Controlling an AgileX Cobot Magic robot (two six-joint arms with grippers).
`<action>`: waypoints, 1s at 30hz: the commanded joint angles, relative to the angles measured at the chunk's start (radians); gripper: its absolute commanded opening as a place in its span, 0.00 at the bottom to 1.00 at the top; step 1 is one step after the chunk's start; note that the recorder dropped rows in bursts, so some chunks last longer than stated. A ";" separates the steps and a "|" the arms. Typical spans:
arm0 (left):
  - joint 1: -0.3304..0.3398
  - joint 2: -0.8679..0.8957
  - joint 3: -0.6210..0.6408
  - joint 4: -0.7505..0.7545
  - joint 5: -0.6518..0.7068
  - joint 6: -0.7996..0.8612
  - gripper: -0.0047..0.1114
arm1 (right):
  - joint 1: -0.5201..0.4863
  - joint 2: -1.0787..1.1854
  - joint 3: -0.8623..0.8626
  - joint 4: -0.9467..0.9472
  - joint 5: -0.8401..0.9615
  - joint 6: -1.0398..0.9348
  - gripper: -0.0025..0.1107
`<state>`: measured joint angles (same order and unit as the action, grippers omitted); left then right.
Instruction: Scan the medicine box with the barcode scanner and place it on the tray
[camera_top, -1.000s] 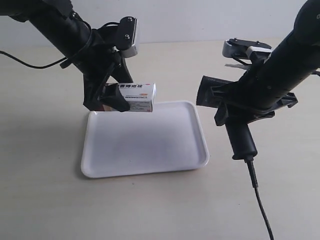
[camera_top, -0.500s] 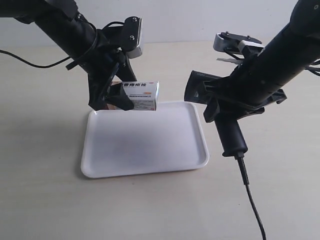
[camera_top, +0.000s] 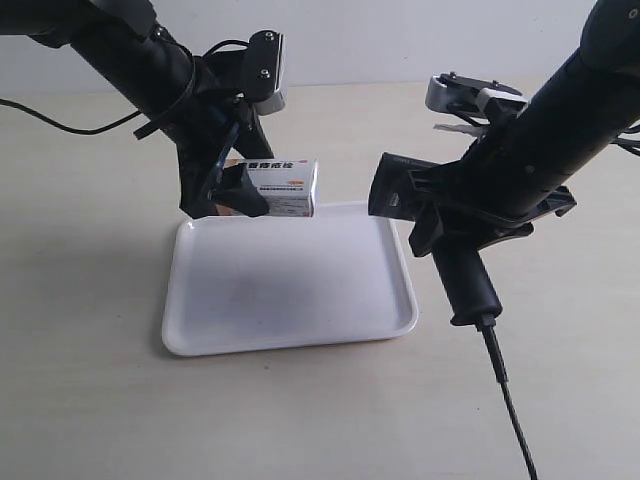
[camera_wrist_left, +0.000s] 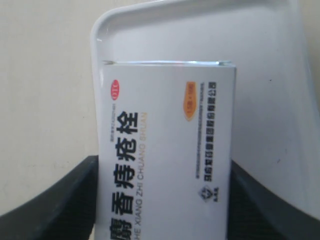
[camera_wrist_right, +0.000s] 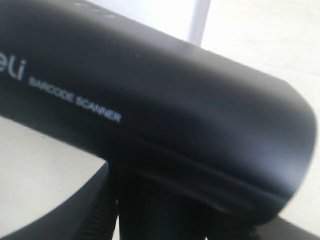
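The box (camera_top: 282, 188) is hanging in the air over the far edge of the tray (camera_top: 290, 330), clamped at one end by the left gripper (camera_top: 232, 190), whose fingers (camera_wrist_left: 55, 205) are pressing both of its long sides. Since half a second ago it is sitting almost where it was, while the scanner (camera_top: 440, 235) has been edging lower and nearer the tray's right rim, its head (camera_top: 392, 188) now slightly more turned toward the box. The box's long axis is running roughly level, its free end pointing at the scanner head, with an open gap between them. The right gripper (camera_top: 480, 215) is closed around the scanner where head meets handle; the handle is slanting down toward the table (camera_top: 90, 400) and the cable (camera_top: 512, 410) is trailing off it to the near edge. Below the box the tray floor is lying bare, and the table is open all around the tray.
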<state>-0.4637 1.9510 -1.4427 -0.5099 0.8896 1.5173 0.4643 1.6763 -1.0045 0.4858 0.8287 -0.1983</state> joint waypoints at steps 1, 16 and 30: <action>-0.003 -0.002 0.001 0.007 -0.009 -0.007 0.04 | 0.001 -0.011 -0.011 0.010 0.003 -0.012 0.02; -0.003 -0.002 0.001 0.007 -0.007 -0.007 0.04 | 0.001 0.013 -0.011 -0.036 -0.011 0.035 0.02; -0.003 -0.004 0.001 0.011 0.001 -0.007 0.04 | 0.001 0.013 -0.011 -0.071 -0.040 0.068 0.02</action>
<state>-0.4637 1.9510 -1.4427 -0.5019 0.8822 1.5173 0.4643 1.6914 -1.0045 0.4234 0.8066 -0.1422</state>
